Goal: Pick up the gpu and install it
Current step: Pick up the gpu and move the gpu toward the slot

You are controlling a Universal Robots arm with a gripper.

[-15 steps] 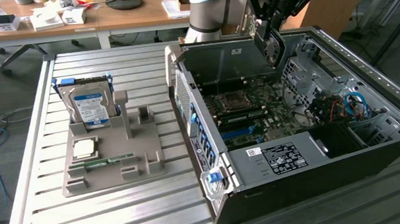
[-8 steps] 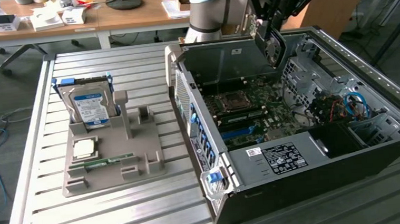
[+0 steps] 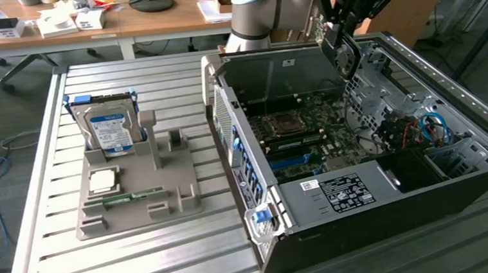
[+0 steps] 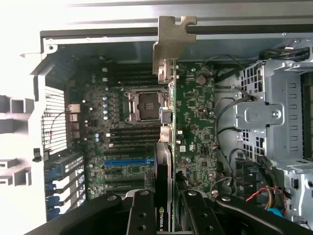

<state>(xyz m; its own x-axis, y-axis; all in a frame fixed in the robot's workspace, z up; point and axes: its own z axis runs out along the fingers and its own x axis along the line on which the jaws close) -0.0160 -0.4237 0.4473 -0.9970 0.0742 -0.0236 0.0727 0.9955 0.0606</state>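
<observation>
On the exterior view's left sits the grey holder (image 3: 146, 215), with the hard drive (image 3: 110, 130) standing at its back and the processor chip (image 3: 103, 180) and memory stick (image 3: 128, 197) lying in front. None of them is my concern. To the right lies the open computer case (image 3: 387, 213), its main board (image 3: 299, 129) facing up.

Above the far side of the case hangs my gripper (image 3: 339, 27). Its fingers are about half closed and pinch the graphics card (image 3: 346, 55), which hangs clear of the board, not yet seated.

In the wrist view I look down the card's thin edge, with its silver bracket (image 4: 172, 41) at the far end, close to the case's rear wall. The long blue slot (image 4: 124, 160) lies to one side of the card's line.

What worries me is alignment. If I go down off the slot, the card's contact edge could land on bare board and take the push there. The bracket could catch on the rear wall's lip and tilt the card in my fingers. My hold is near one end only, so a snag there may twist it. At the exterior view's right, the loose cables (image 3: 424, 130) could get caught if I drift that way.
</observation>
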